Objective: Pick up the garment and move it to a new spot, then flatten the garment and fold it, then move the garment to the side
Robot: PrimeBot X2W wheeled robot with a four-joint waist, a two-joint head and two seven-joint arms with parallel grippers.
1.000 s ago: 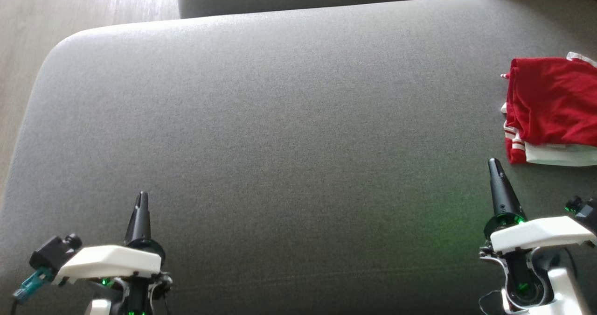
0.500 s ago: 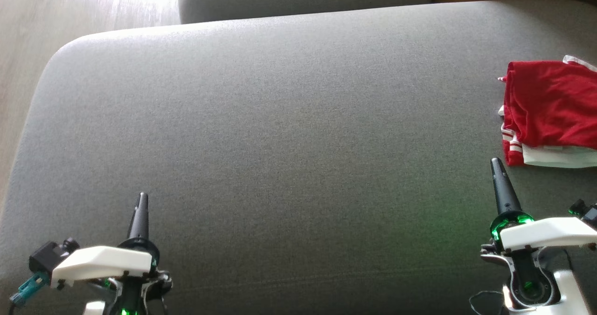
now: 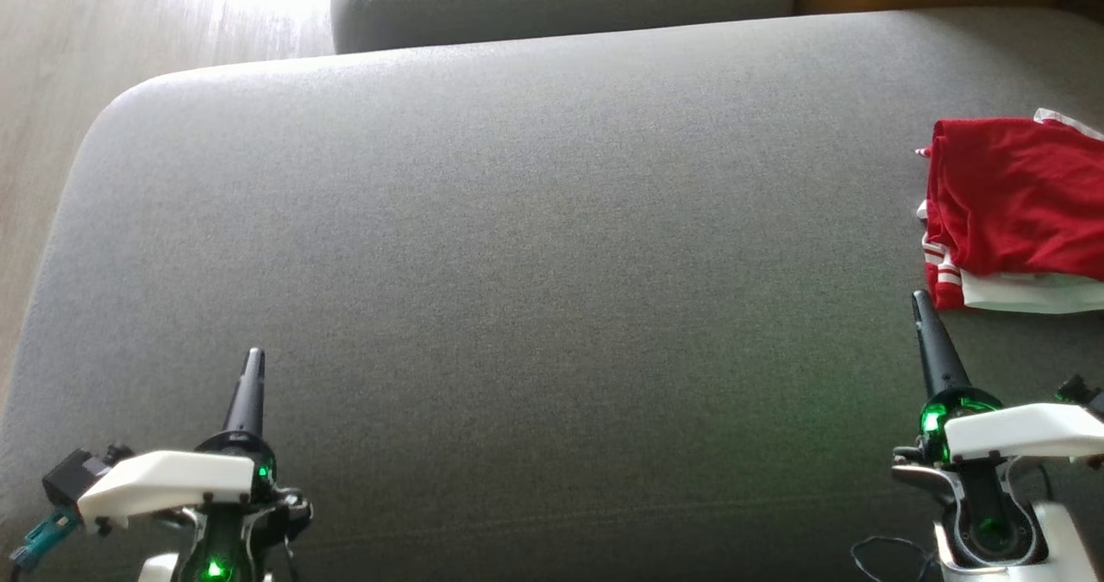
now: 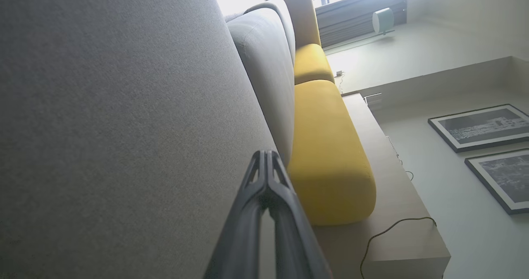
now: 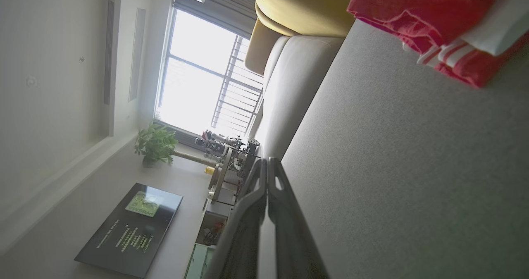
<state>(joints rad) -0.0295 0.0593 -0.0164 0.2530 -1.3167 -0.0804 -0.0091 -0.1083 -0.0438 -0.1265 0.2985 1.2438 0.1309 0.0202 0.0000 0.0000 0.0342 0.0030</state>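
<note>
Resting empty, jaws together, are my left gripper (image 3: 253,356) and right gripper (image 3: 919,299). Past the right one, the garment (image 3: 1018,203) looks soft and floppy; I'd pinch its near edge.

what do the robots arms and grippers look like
The left gripper and right gripper each have two long dark tapering fingers on a round collar lit green, under a white cover. A black block with a teal connector flanks the left one.

Setting: home living room. Evidence: grey upholstered sofa (image 3: 517,220) with yellow cushions (image 4: 326,146), framed prints (image 4: 481,127) on the wall, flat television screen (image 5: 130,229), potted plant (image 5: 155,144) beside a large railed window (image 5: 198,84), pale wood floor (image 3: 52,90).
</note>
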